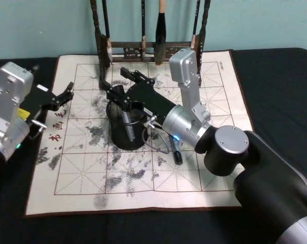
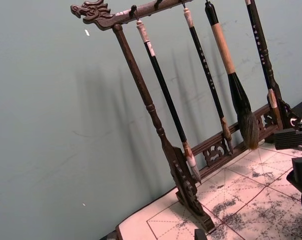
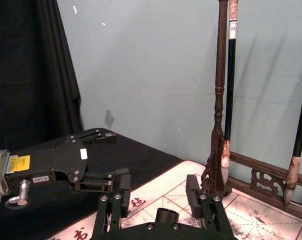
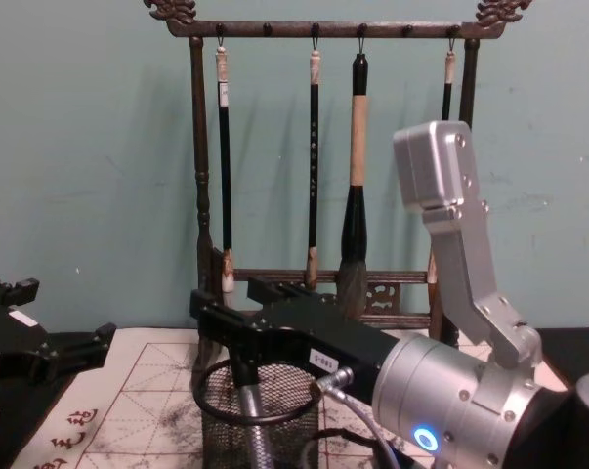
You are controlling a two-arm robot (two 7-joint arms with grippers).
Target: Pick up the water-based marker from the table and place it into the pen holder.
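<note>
Head view showed the release step: a grey marker (image 1: 128, 122) stood inside the pen holder (image 1: 118, 141). The right gripper (image 1: 114, 79) hung just over it, fingers apart and empty. Next, I judged, came a straight lift clear. The left gripper (image 1: 67, 93) sat open over the mat (image 1: 194, 183). One holder, one marker, one loose dark pen (image 1: 176, 152), four hanging brushes (image 4: 357, 195).

The pen holder (image 1: 127, 134) was black wire mesh, metal with a dull sheen. The brush rack (image 4: 199, 195) looked like dark carved wood, lightly polished. The practice sheet (image 1: 72, 168) seemed matt paper or felt, ink-smudged, over matt black cloth on the desk (image 1: 275, 86). The right arm (image 4: 436, 161) had a smooth, satin silver metal casing
</note>
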